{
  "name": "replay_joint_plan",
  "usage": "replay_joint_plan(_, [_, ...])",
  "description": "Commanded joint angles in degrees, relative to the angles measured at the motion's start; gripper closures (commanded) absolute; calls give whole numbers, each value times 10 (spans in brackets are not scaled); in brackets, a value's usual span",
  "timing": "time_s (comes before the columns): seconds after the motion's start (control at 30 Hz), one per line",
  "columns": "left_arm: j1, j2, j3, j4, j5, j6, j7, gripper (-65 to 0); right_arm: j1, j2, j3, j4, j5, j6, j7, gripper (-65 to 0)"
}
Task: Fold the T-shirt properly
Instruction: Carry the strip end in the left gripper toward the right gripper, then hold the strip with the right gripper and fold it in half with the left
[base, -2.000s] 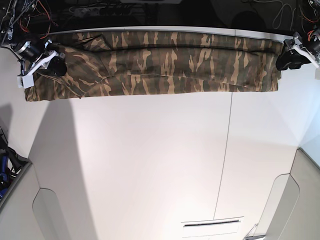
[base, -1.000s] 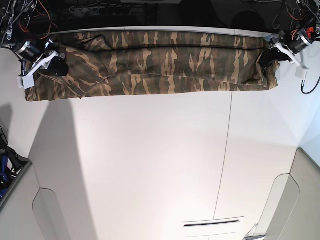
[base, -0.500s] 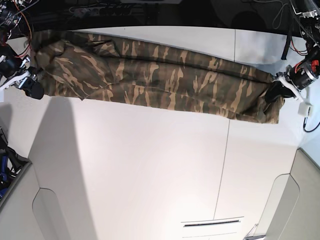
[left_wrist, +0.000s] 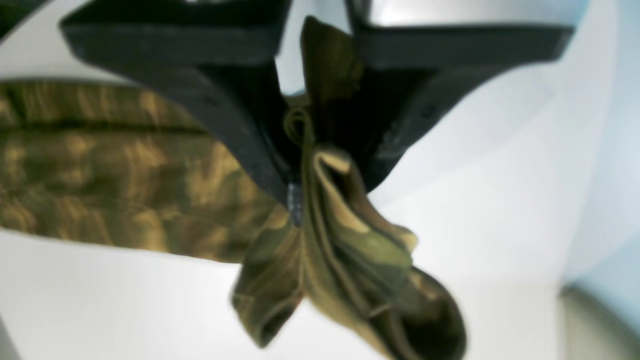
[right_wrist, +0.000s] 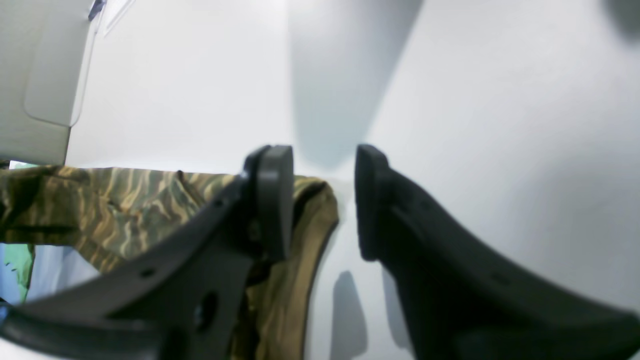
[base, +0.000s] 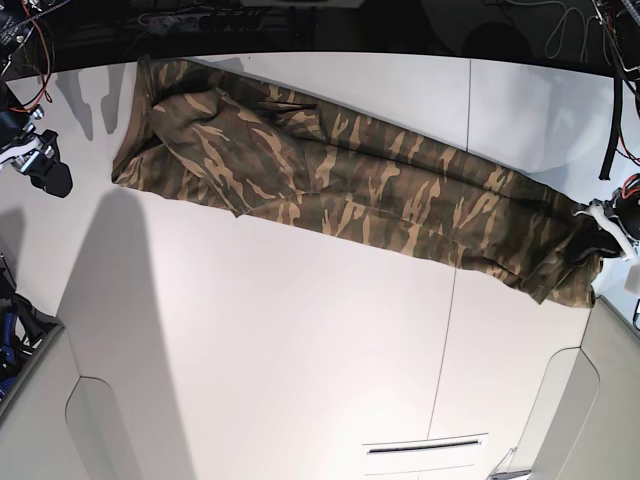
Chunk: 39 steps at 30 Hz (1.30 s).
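Camouflage fabric of the shirt (base: 370, 180) is pinched between the left claw's (left_wrist: 295, 200) nearly closed tips; the right claw (right_wrist: 325, 200) is parted, with nothing gripped.

Both robot arms (base: 18, 100) run out of the base view's frame, at ten and two o'clock; motion blur softens the camouflage T-shirt (left_wrist: 150, 175) in the left wrist view

bright even light, soft grey shadows, 1 wrist view blurred
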Motion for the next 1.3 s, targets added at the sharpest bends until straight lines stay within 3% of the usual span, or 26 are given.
replay_joint_plan(0.0, [-1,-12,2,29,-14,-2,-8,0,4,10,4,9,14,4,6,-209])
replay_joint_plan(0.17, [27,12,66,125,-13,-2,-4,0,4,10,4,9,13,4,2,-209])
replay_joint_plan(0.3, [35,52,134,169,6,-2,-5,0,4,10,4,9,13,4,-5,-209])
replay_joint_plan(0.53, [35,146,219,164,96,-2,-20,0,-20,9,4,9,21,4,-17,-208])
replay_joint_plan(0.77, [47,210,264,134,99,-2,-28,0,-66,8,3,9,46,13,-26,-209])
replay_joint_plan(0.8, [48,216,269,130,99,-3,-30,-24,-73,6,2,9,46,15,-26,-209])
replay_joint_plan(0.9, [50,228,283,115,99,-4,-47,-248,-89,4,-10,9,45,16,-26,-226])
replay_joint_plan(0.97, [53,232,296,111,99,-4,-55,-344,-97,4,-21,9,45,17,-25,-278])
replay_joint_plan(1.1, [58,234,331,111,93,-4,-54,-355,-107,4,-50,9,50,17,-25,-383])
replay_joint_plan(1.27, [61,233,364,111,93,-4,-54,-355,-107,-15,-94,9,51,17,-24,-384])
